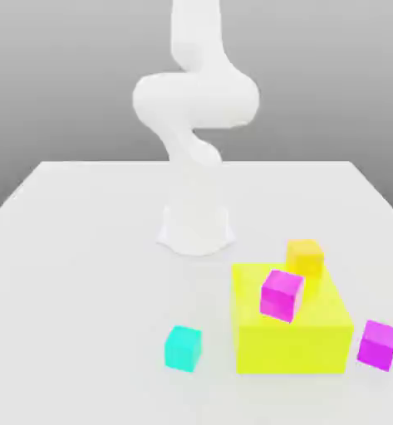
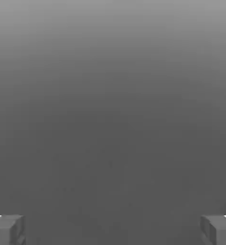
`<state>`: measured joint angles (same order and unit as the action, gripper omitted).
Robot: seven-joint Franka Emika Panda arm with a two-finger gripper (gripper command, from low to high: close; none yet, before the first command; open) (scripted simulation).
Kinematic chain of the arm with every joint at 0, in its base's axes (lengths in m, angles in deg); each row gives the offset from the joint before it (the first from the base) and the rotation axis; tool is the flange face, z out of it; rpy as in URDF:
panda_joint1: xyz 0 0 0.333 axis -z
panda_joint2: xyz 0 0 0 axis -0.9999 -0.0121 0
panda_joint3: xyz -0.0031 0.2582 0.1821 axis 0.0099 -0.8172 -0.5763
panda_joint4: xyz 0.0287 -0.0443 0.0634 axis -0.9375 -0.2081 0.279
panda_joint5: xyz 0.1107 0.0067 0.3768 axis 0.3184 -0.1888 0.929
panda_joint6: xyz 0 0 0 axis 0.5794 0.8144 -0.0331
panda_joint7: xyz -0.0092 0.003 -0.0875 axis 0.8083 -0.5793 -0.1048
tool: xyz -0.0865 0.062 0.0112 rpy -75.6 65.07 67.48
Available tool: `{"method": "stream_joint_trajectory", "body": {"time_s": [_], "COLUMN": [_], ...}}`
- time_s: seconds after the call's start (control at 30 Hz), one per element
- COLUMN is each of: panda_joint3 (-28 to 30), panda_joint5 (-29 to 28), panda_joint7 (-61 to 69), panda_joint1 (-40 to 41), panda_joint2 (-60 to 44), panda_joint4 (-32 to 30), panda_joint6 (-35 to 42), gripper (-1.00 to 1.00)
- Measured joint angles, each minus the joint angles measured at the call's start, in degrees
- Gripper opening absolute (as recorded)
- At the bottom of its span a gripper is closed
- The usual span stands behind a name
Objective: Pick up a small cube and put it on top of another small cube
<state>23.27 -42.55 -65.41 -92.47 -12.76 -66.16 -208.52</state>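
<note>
The small cube (image 1: 183,347) is plain cyan and sits alone on the white table near its front edge, to the exterior view's left of a big yellow block (image 1: 292,332). My white arm (image 1: 195,108) rises from its base (image 1: 195,232) at the table's middle and runs up past the top of the exterior view. In the hand view my gripper (image 2: 113,230) is open: its two grey fingertips (image 2: 7,229) stand far apart at the picture's edges, with only plain grey background between them.
A magenta cube (image 1: 281,294) rests on top of the yellow block. An orange cube (image 1: 305,256) is at the block's far edge. A second magenta cube (image 1: 377,344) lies on the table at the block's right in the exterior view.
</note>
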Motion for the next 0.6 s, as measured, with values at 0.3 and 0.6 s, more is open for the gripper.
{"method": "stream_joint_trajectory", "body": {"time_s": [0.3, 0.6], "panda_joint3": [10.70, 17.93], "panda_joint5": [5.08, 10.19], "panda_joint7": [24.31, 48.23], "panda_joint1": [-10.53, -18.26], "panda_joint2": [-14.08, -28.11], "panda_joint4": [-7.89, -15.59], "panda_joint6": [-8.51, -16.76], "gripper": [0.00, 0.00]}}
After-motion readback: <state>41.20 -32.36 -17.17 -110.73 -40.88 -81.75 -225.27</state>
